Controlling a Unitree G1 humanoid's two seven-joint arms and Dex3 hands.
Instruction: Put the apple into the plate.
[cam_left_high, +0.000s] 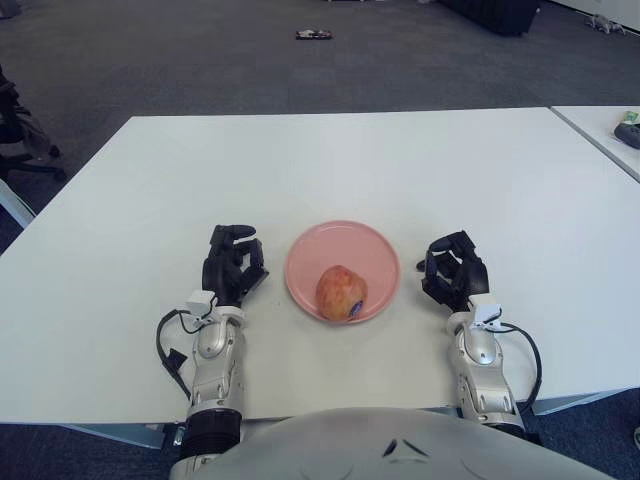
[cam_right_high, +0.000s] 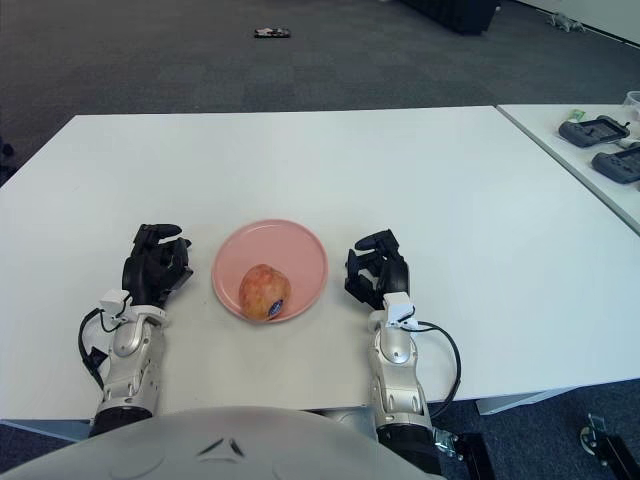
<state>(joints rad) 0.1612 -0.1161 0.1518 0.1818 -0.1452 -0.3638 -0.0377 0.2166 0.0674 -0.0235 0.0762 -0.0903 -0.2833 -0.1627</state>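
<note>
Apple (cam_left_high: 342, 293): red-yellow, small dark sticker on its near right side; inside the pink plate (cam_left_high: 372, 246), on the near half of the dish, close to the near rim, free of both hands.

Pink plate: round, shallow; flat on the white table (cam_left_high: 330, 165), in the near middle part of the top, well back from the far edge.

Left hand (cam_left_high: 232, 265): black; just left of the plate, apart from its rim; fingers loosely curled, holding nothing. Contact with the tabletop not clear.

Right hand (cam_left_high: 453, 270): black; just right of the plate, apart from it; fingers curled inward, holding nothing.

Second white table (cam_right_high: 590, 160): beyond the right edge; two dark devices (cam_right_high: 603, 146) on its top.

Floor: grey carpet (cam_left_high: 200, 60); small dark object (cam_left_high: 313, 34) lying far beyond the table's far edge.
</note>
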